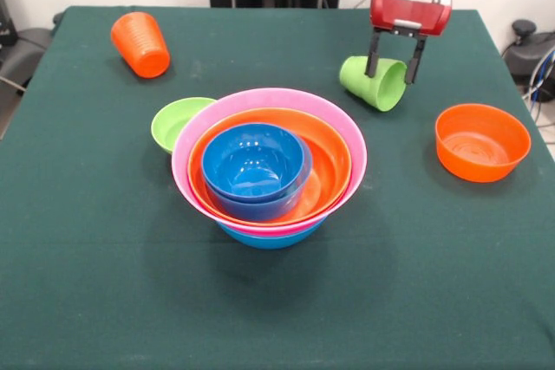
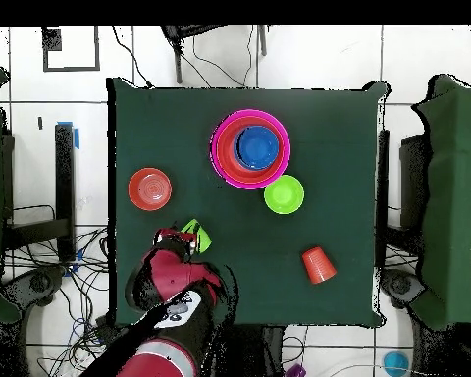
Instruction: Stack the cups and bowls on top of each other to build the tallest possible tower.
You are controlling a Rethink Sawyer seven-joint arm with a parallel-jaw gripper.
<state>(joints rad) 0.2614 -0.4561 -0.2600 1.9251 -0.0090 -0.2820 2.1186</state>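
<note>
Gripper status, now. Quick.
Gripper: shut on the lime green cup, which is tilted on its side.

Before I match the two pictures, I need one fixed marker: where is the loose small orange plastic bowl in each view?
Front view: the small orange plastic bowl sits alone at the right, right of the nested pile.
Overhead view: it sits at the left.
Shared landmark: the lime-green plastic cup in the hand lies nearest it in both.

The tower (image 1: 269, 171) sits mid-table (image 1: 277, 301), bowls nested (a small bowl (image 1: 179, 123) touching its left side).
</note>
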